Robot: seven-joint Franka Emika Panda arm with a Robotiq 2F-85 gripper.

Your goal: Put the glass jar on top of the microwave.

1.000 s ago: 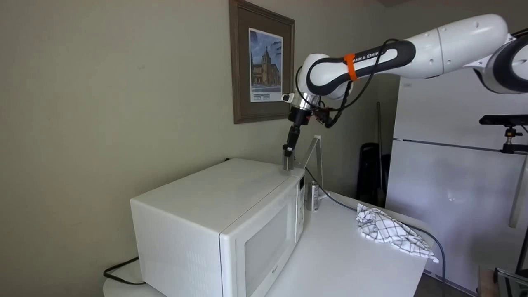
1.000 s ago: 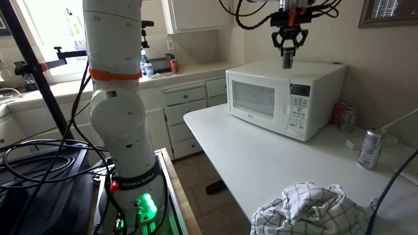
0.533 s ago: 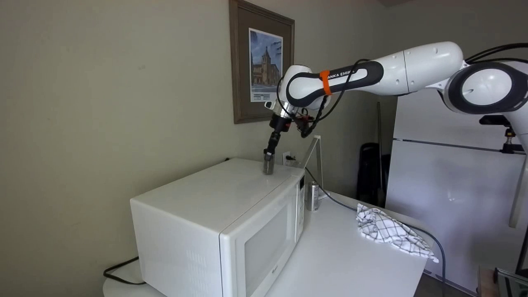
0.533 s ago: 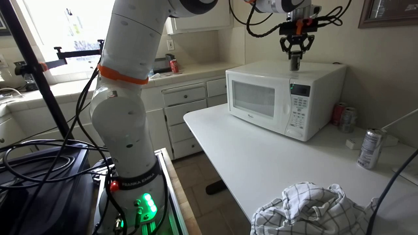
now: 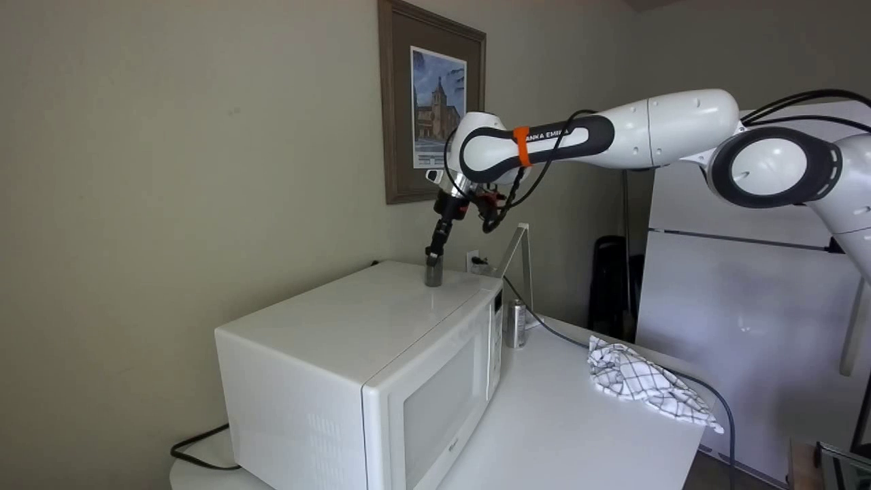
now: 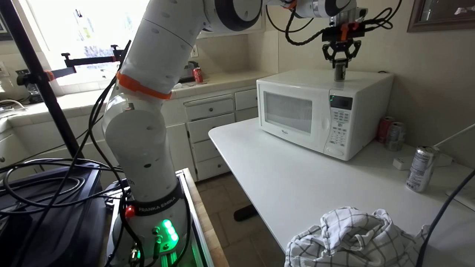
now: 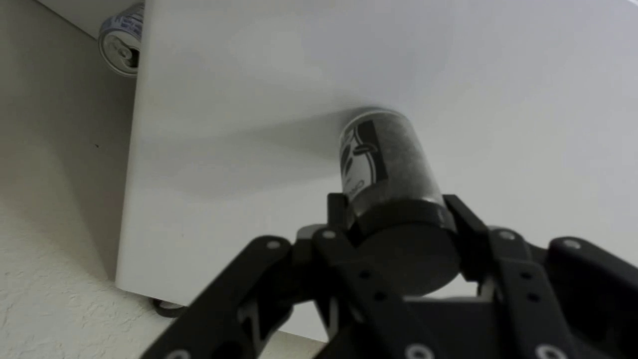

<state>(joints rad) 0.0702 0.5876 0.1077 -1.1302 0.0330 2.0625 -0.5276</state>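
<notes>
The glass jar is a small greyish cylinder with a dark lid and a black and white label. It shows in both exterior views [image 5: 433, 275] [image 6: 339, 74] and in the wrist view [image 7: 401, 159]. My gripper [image 5: 434, 257] is shut on its upper part, around the lid, also seen in the exterior view [image 6: 340, 62] and in the wrist view [image 7: 395, 212]. The jar is near upright over the white microwave's flat top [image 5: 340, 323], toward the control-panel end [image 6: 367, 79]. Its base is at or very close to the top [image 7: 239, 214]; I cannot tell whether it touches.
A slim silver can [image 5: 516, 324] stands on the white table [image 6: 297, 167] beside the microwave. A red can [image 6: 385, 129] and another silver can [image 6: 395, 136] stand behind it by the wall. A checked cloth [image 6: 356, 237] and a cable [image 6: 439, 215] lie at the table's near side.
My gripper has carried the jar further in over the microwave's top, away from its control-panel edge and toward the wall, and lower. The grip on the jar looks the same.
</notes>
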